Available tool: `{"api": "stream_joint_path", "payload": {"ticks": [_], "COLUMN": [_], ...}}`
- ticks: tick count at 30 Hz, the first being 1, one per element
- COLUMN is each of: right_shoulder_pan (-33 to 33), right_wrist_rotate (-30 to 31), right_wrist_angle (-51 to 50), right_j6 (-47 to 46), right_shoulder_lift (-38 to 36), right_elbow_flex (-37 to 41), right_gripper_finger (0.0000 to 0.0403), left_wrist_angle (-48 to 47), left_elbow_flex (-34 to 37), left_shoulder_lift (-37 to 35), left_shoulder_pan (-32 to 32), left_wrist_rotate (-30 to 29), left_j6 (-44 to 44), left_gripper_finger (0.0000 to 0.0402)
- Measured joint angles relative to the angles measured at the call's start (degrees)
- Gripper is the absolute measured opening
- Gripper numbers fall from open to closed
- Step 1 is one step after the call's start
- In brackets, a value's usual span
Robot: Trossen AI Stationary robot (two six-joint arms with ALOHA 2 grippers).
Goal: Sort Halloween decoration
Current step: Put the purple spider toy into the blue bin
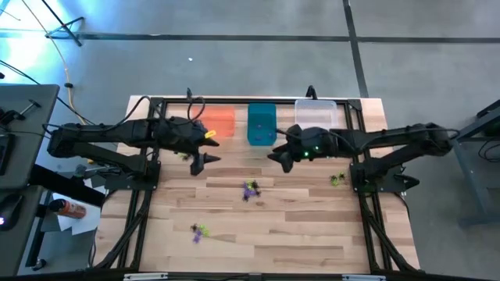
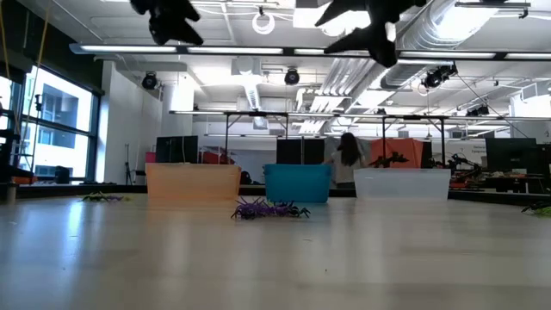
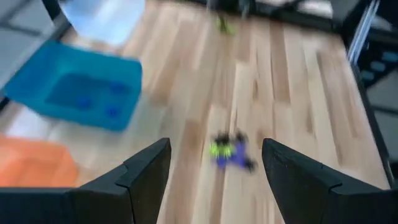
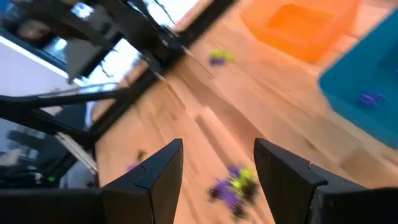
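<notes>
trinkets [image 1: 250, 189] clustered mid-table, axis unclear | left gripper [image 1: 200, 161] jaws spread | right gripper [image 1: 283, 160] jaws spread

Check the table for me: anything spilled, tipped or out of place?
Nothing tipped: the orange bin, teal bin and clear bin stand in a row. Decorations still lie loose mid-table, near the front and by the right arm's base.

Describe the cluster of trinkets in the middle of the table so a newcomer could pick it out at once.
Start at the teal bin, the middle of three along the table's far edge. Come straight toward the near edge: the central cluster lies on bare wood. It mixes purple, yellow-green and black, and is larger than the other scattered trinkets.
</notes>
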State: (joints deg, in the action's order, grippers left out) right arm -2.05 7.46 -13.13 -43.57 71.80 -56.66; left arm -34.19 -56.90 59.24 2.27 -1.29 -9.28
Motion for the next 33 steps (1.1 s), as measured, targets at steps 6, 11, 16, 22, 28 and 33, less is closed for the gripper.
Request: {"api": "stream_joint_path", "payload": {"ticks": [6, 11, 16, 22, 28, 33], "right_shoulder_pan": [-3.02, -4.20, -5.94, -10.66, -16.05, -19.32], "right_wrist_rotate": [4.79, 4.79, 4.32, 3.07, 6.15, 10.56], "right_wrist_angle": [-2.25, -3.08, -5.95, -7.71, -8.57, -8.54], "right_j6": [0.05, 0.06, -0.32, 0.46, 0.99, 0.33], "right_shoulder_lift": [2.10, 2.59, 2.36, 2.35, 2.35, 2.35], "right_elbow_flex": [-3.90, -6.22, -7.51, -7.57, -7.57, -7.56], "right_gripper_finger": [0.0193, 0.0193, 0.0193, 0.0193, 0.0193, 0.0193], "left_wrist_angle": [-10.81, -15.47, -14.26, -11.45, -12.35, -14.23], "left_elbow_flex": [0.02, 0.09, -0.06, -4.49, -10.72, -12.94], "left_shoulder_lift": [0.00, 0.87, 6.58, 22.84, 40.18, 46.97], "left_shoulder_pan": [-3.78, -16.82, -33.82, -46.66, -51.59, -52.66], "left_wrist_rotate": [7.88, 9.30, 0.97, -6.20, -7.92, -6.80], "left_j6": [-0.55, -3.86, -7.31, -13.79, -17.33, -22.06], "left_gripper_finger": [0.0241, 0.0241, 0.0241, 0.0241, 0.0241, 0.0241]}}
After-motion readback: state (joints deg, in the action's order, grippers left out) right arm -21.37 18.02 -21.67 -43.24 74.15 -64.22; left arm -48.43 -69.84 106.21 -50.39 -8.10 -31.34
